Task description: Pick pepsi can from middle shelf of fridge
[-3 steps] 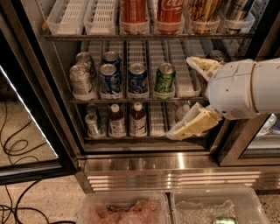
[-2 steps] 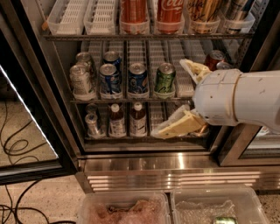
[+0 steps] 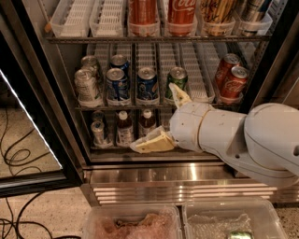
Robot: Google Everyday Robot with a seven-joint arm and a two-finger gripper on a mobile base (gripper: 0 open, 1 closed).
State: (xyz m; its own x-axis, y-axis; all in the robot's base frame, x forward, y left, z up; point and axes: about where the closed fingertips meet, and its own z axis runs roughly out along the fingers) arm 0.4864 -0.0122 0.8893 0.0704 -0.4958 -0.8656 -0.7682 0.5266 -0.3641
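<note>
Hovering at frame centre: white two-finger gripper, yellowish fingers splaying wide, grasping nothing. Short blue silver-topped pepsi can standing untouched on thin metal middle shelf, just up-left. Closing, lifting out pending.

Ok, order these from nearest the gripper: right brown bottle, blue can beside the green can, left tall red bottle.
1. Right brown bottle, bottom shelf, behind the open gripper.
2. Blue can, middle shelf.
3. Left tall red bottle, top shelf.

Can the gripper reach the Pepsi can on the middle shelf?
Probably yes: the short blue pepsi can stands foremost on the thin metal middle shelf; the open two-finger gripper hovers below-right, nothing between.
</note>
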